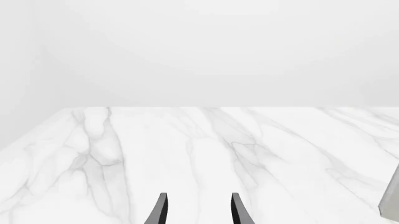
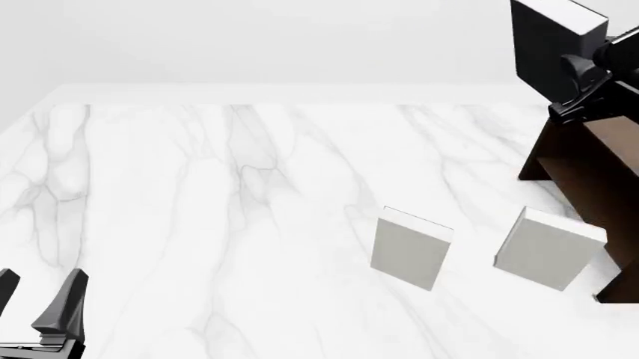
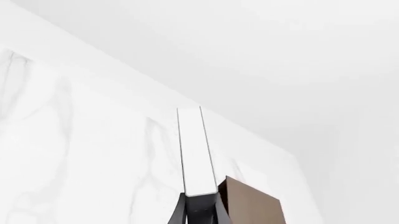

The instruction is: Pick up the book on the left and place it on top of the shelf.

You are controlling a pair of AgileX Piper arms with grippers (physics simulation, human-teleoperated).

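Left gripper (image 2: 40,295) sits low at the near left corner of the marble table (image 2: 200,209), fingers parted, nothing between them. Two grey-white books (image 2: 411,247) stand mid-table, right of centre. Up at far right, the right gripper (image 2: 584,75) clamps the black book (image 2: 549,41), holding it above the brown shelf (image 2: 589,172).

Black book (image 2: 547,45) with a light grey page edge, up in the air at the upper right of the front view, tilted, above the shelf. Dark brown wooden shelf (image 2: 589,172) on the table at the right edge, partly cut off.
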